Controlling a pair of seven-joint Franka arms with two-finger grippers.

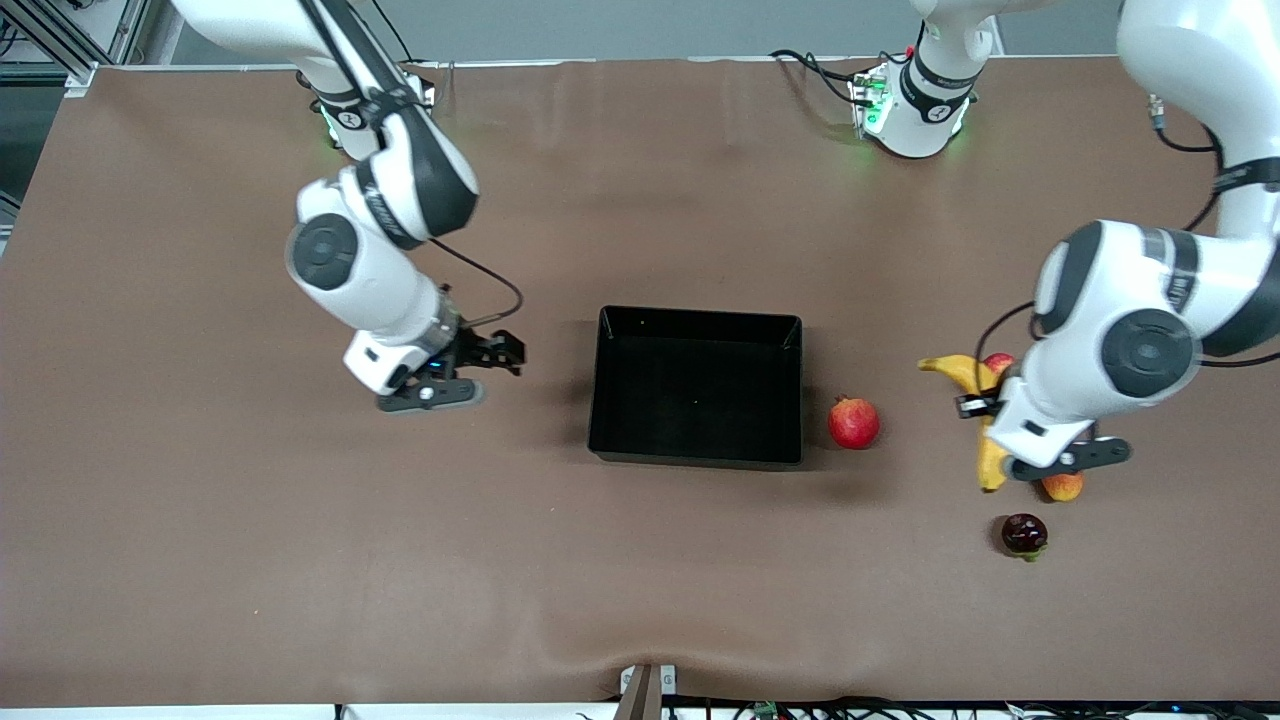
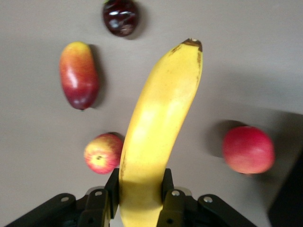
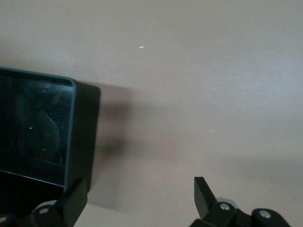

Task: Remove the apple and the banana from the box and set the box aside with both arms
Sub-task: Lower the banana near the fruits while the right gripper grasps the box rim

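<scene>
The banana (image 1: 991,462) is long, curved and yellow, and my left gripper (image 1: 985,408) is shut on it around its middle, at the left arm's end of the table. In the left wrist view the banana (image 2: 158,123) sticks out from between the black fingers (image 2: 111,189) of the left gripper (image 2: 140,187), above the cloth. The small streaked apple (image 1: 998,363) (image 2: 102,152) lies beside it, partly hidden. The black box (image 1: 695,315) (image 3: 85,137) sits mid-table and holds nothing. My right gripper (image 1: 500,352) (image 3: 139,198) hangs open beside the box, toward the right arm's end.
A red pomegranate (image 1: 853,422) (image 2: 248,149) lies between the box and the banana. A red-orange mango (image 1: 1062,487) (image 2: 78,74) and a dark round fruit (image 1: 1024,534) (image 2: 120,16) lie nearer the front camera than the apple. Brown cloth covers the table.
</scene>
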